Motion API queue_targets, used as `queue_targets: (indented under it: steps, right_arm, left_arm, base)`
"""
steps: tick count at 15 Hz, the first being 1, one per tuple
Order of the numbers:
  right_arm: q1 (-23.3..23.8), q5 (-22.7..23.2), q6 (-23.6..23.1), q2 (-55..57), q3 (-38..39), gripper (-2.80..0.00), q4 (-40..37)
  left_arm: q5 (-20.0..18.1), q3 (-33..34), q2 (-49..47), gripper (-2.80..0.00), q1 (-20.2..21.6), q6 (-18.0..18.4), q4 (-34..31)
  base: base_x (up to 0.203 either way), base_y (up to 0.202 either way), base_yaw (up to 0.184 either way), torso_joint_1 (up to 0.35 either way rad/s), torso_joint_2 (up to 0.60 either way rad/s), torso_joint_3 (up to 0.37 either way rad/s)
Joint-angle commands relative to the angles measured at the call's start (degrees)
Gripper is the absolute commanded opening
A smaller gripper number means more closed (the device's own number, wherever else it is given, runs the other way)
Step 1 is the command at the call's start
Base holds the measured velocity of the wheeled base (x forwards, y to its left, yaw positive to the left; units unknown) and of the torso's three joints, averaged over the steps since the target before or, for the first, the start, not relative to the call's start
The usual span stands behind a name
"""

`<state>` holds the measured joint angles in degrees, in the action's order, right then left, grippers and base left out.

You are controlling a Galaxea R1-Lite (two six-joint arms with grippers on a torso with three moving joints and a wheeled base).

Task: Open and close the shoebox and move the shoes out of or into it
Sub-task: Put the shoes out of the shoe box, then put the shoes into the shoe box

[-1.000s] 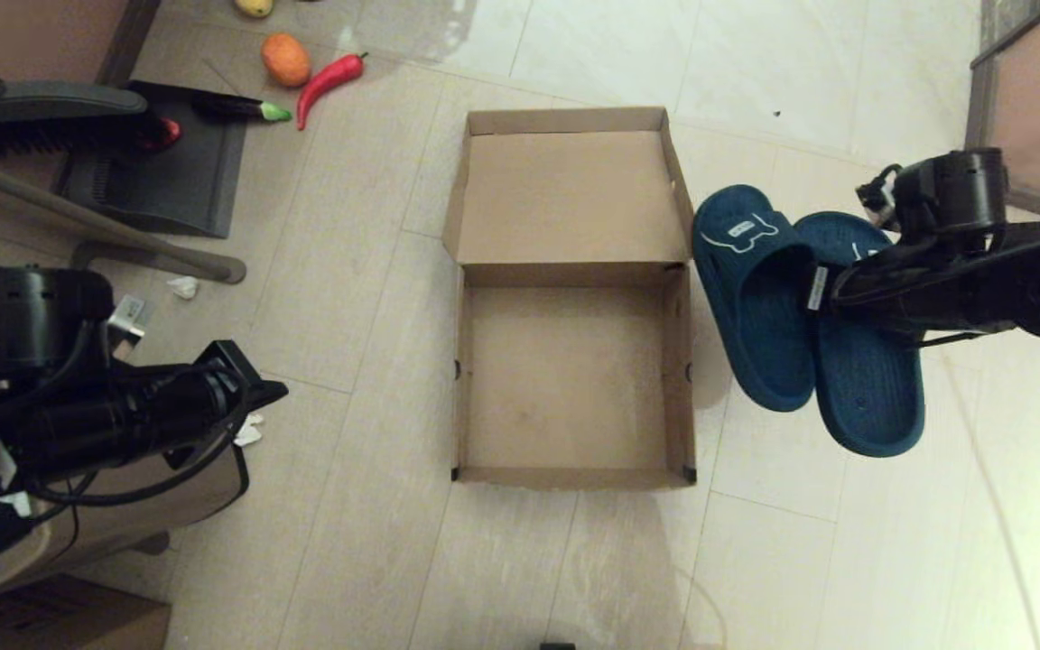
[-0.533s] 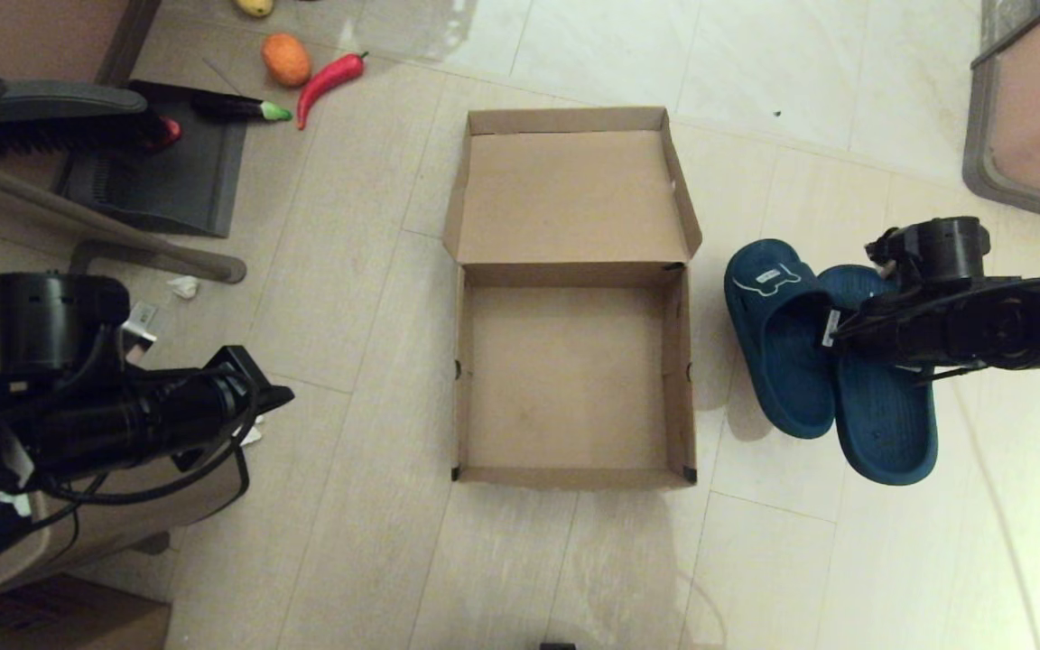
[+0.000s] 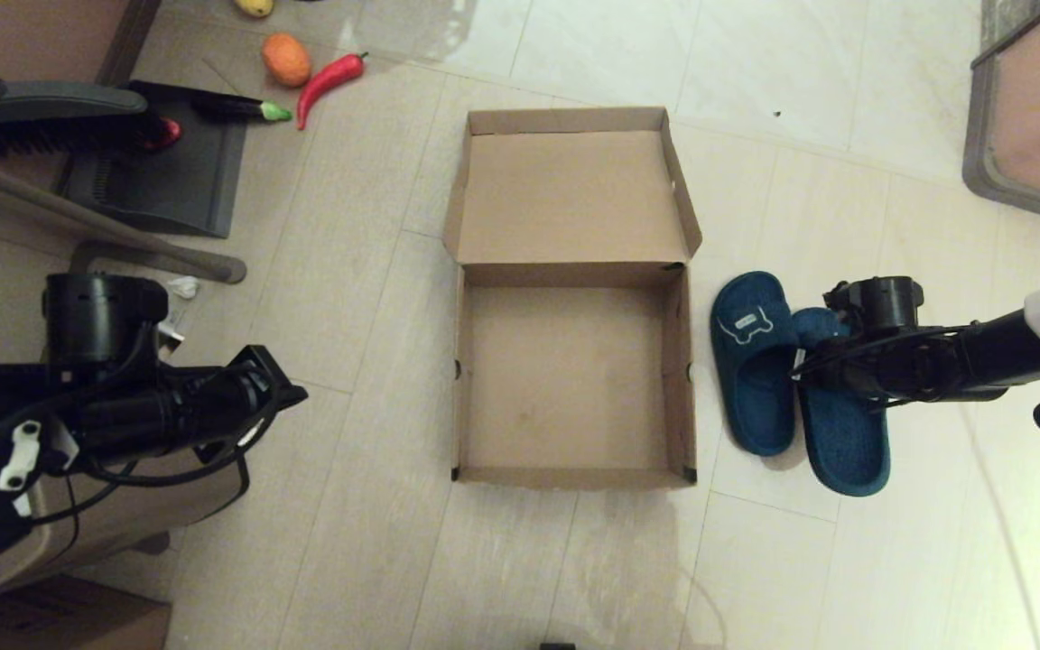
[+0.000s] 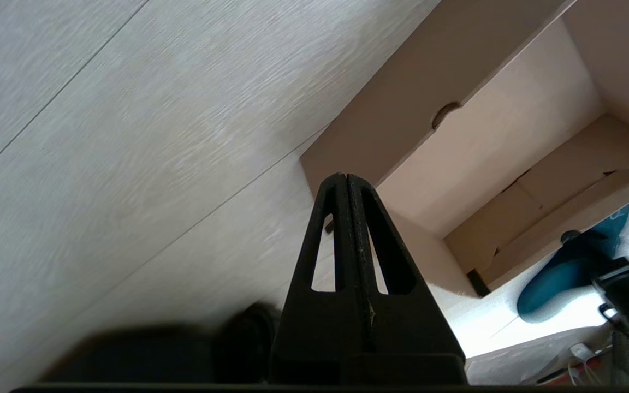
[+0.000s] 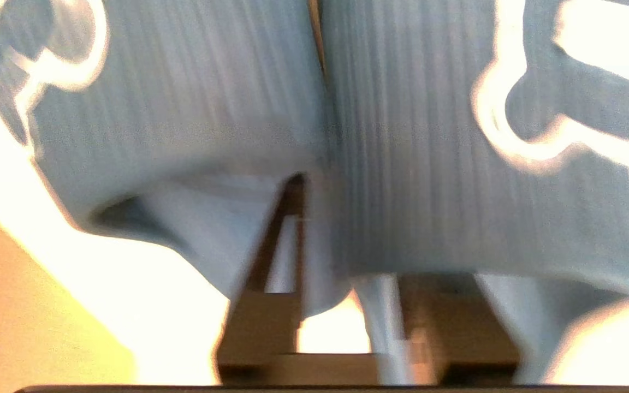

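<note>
Left arm: parked over the bin at the left of the head view; its left end effector [image 4: 347, 183] has both fingers pressed together and holds nothing.

Shoebox: the shoebox [image 3: 574, 469] sits mid-floor, lid folded back flat on the far side, its interior empty.

Shoes: the shoes [image 3: 755, 379] lie side by side on the floor just right of the box's right wall, toes pointing away from the robot.

Right arm: reaches in from the right; the right end effector [image 3: 800, 372] sits at the inner edges of the pair, its fingers [image 5: 271, 256] closed on the shoes' adjoining sides behind the straps.

Change: one second ago the pair hung in the air, higher and farther right, tilted. Half a second ago it was lower. Now both soles appear to rest on the floor, nearer the box.

Meaning: the removal stage looks all but finished; the shoes are out and set down, and only the release remains.

Next: judged from this layout, letting go of the pair, then either closing the lid or returning the shoes.

Risk: the shoes lie close to the box wall, so a sideways withdrawal could nudge it.
</note>
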<state>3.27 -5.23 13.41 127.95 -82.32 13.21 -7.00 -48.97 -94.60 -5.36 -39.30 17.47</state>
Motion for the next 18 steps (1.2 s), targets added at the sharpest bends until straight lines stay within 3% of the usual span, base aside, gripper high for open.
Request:
queue_targets:
  steps: [1, 10, 18]
  right_arm:
    - [0.07, 0.04, -1.10, 1.16, -0.21, 0.00, -0.55]
    - [0.07, 0.57, -1.37, -3.63, 0.58, 0.00, -3.28]
    - [0.07, 0.65, -0.68, -9.60, 9.99, 0.00, -2.86]
  left_arm:
    - [-0.12, -1.29, -2.98, -2.80, 0.09, -0.25, 2.11]
    - [-0.03, -2.80, -4.63, -2.80, 0.09, -0.25, 3.63]
    - [0.05, -2.19, -3.58, -2.80, 0.09, -0.25, 3.63]
  base:
    - [0.000, 0.000, 0.000, 0.000, 0.00, 0.000]
    - [0.000, 0.000, 0.000, 0.000, 0.00, 0.000]
    - [0.000, 0.000, 0.000, 0.000, 0.00, 0.000]
